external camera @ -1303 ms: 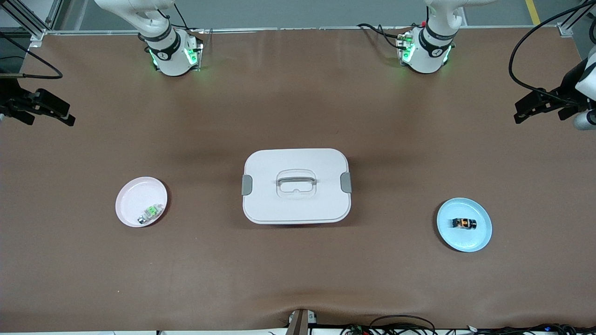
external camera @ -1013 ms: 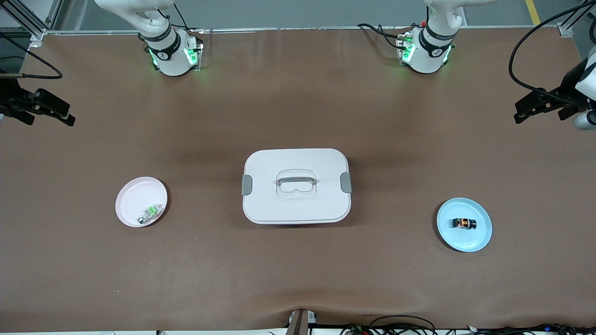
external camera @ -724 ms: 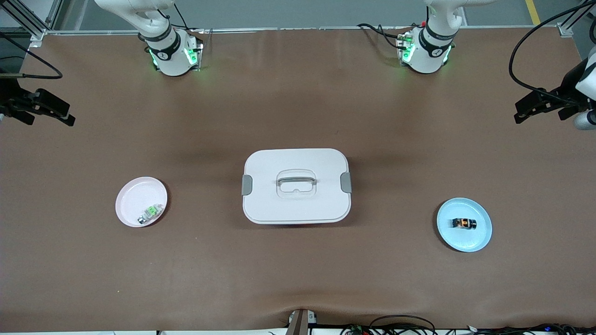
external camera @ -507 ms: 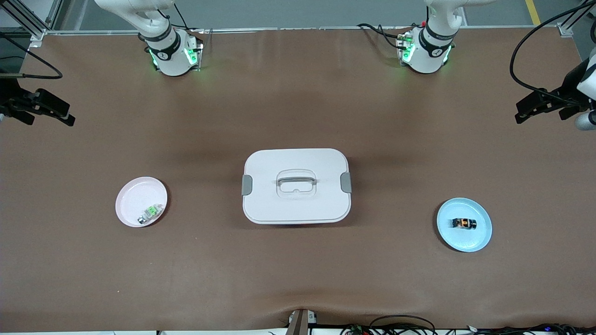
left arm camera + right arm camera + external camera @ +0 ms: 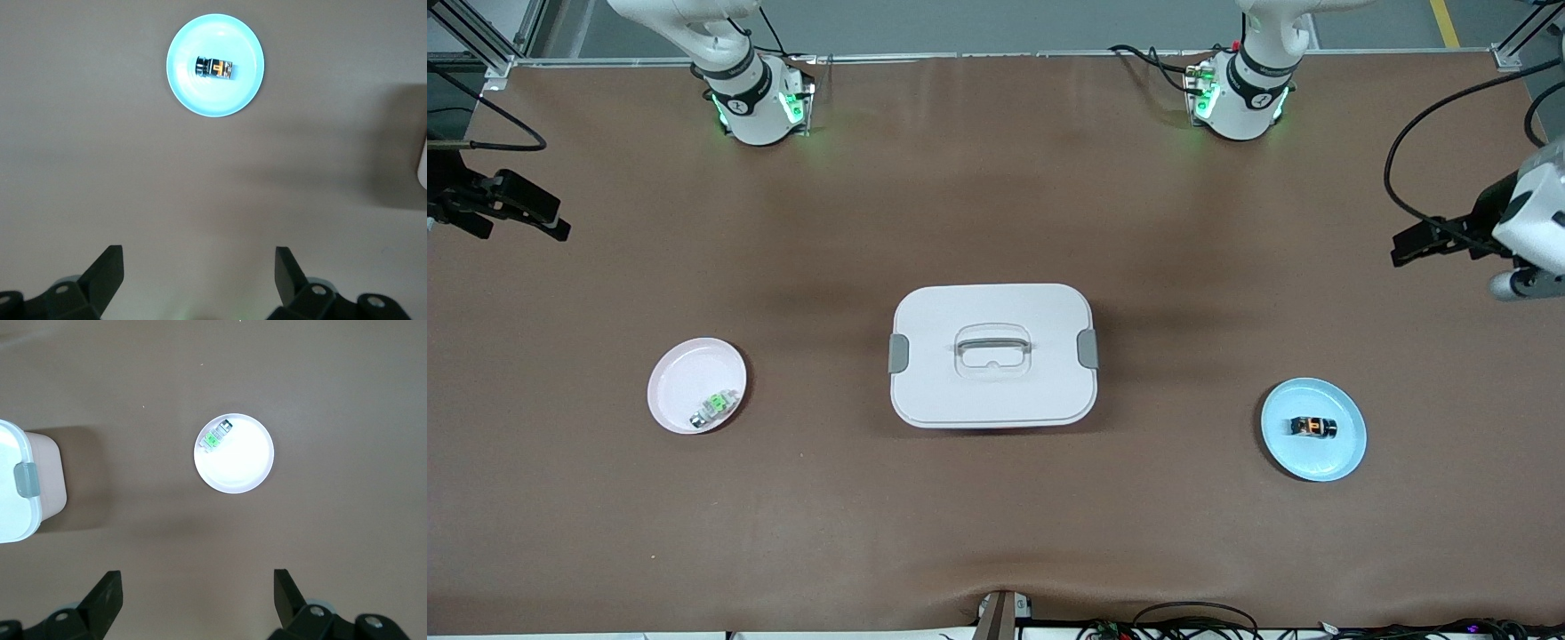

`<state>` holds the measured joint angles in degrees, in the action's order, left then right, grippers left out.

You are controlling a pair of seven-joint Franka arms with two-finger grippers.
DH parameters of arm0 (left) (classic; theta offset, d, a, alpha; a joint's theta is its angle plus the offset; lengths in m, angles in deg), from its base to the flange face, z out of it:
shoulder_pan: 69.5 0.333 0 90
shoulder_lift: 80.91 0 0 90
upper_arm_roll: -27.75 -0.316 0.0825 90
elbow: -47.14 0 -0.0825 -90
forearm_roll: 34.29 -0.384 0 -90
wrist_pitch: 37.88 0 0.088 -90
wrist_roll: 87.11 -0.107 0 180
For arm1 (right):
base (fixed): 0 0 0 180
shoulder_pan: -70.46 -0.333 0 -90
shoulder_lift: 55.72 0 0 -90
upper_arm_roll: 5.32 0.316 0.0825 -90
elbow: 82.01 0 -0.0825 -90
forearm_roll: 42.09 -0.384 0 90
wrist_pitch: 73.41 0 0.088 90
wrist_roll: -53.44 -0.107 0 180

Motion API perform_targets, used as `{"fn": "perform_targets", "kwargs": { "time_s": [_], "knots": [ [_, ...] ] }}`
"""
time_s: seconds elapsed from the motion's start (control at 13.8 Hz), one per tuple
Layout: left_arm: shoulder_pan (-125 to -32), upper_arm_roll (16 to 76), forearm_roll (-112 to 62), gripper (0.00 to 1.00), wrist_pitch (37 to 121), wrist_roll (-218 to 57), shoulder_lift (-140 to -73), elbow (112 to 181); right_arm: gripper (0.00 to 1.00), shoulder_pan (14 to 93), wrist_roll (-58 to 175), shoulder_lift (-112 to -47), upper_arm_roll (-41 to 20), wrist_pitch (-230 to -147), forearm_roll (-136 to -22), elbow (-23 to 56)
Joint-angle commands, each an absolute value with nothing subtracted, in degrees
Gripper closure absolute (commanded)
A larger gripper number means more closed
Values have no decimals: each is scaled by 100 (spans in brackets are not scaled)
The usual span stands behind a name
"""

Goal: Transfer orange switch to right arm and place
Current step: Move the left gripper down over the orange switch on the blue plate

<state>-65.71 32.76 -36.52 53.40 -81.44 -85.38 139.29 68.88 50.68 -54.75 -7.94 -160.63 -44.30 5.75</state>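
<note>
Already drifting away from its waiting spot: left gripper (image 5: pixel 1414 247), now hanging lower and more inward over the bare desk (image 5: pixel 996 516) at the left arm's end than a moment ago, wrist turned a little. Fingers (image 5: pixel 107 273) standing wide apart, holding nothing. Probably beginning the approach to the first pickup, judging by this small shift alone.

Still lying untouched in the middle of the blue plate (image 5: pixel 1343 458): orange switch (image 5: pixel 1313 428), on its side, nearer to the front camera than the left gripper and well apart from it. Clearly centred ahead in the left wrist view, so a descent toward the plate seeming the next need.

Waiting without any change at the right arm's end: right gripper (image 5: pixel 525 213), open wide and empty, looking down at the pink plate (image 5: pixel 680 369) carrying the green-and-white component (image 5: pixel 713 408).

Sitting closed between the two plates: white lidded box (image 5: pixel 992 356), likely the handover region above it.
</note>
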Motion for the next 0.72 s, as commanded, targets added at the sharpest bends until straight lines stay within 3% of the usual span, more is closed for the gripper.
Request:
{"fn": "perform_targets", "kwargs": {
  "time_s": [0.0, 0.36, 0.65],
  "knots": [
    [-6528, 3285, -3657, 0, 5948, -8096, -8522, 14450, 0, 6879, 5107, -5413, -796, -16077, -4429, 623],
    [-6537, 3293, -3657, 0, 6749, -8096, -8618, 15093, 0, 6862, 5028, -5413, -787, -16121, -4367, 641],
    [-6519, 3284, -3683, 0, 7478, -8104, -9250, 15121, 0, 6862, 4905, -5413, -787, -16130, -4359, 650]
  ]
}}
